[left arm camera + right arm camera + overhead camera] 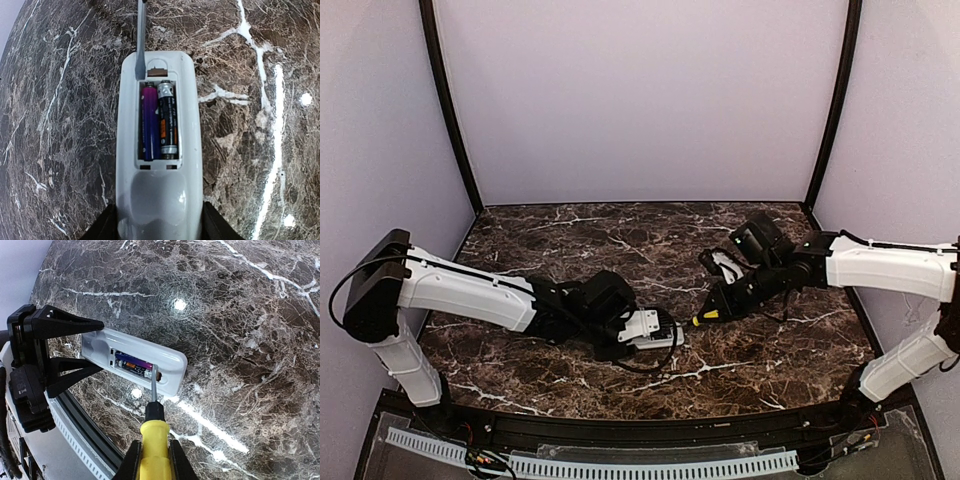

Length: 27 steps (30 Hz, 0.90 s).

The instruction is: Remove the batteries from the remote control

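The white remote control [160, 200] lies with its back up and its compartment uncovered. My left gripper [159, 227] is shut on its near end, a black finger [102, 230] on each side. Two batteries sit side by side in the compartment, a purplish-blue one [149, 122] and a black-and-orange one [168, 120]. My right gripper [154, 460] is shut on a yellow-handled screwdriver [154, 432]. Its blade [154, 382] reaches to the far end of the compartment, at the batteries' [132, 365] ends. From above, both grippers meet at mid table, left [660, 330] and right [715, 310].
The dark marble table [620, 240] has lilac walls around it. A small pale flat piece [723, 262] is part of the right gripper. The black front rail and a white slotted strip [75, 430] run along the table's front edge.
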Motion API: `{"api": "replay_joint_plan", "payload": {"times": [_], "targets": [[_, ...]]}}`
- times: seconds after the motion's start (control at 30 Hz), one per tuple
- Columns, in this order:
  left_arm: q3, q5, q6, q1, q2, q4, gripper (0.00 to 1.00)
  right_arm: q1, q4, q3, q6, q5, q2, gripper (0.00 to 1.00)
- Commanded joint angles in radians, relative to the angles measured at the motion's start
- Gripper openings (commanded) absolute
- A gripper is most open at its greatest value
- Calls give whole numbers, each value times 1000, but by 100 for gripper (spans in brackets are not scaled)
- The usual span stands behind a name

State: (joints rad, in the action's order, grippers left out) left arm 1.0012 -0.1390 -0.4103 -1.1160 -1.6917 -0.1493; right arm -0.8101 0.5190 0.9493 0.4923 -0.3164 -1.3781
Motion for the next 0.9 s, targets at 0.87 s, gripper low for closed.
{"api": "replay_joint_plan", "payload": {"times": [0.87], "targets": [[137,-75,24,-21,-98,-152,0,-82,154,166,79,138,-125,0]]}}
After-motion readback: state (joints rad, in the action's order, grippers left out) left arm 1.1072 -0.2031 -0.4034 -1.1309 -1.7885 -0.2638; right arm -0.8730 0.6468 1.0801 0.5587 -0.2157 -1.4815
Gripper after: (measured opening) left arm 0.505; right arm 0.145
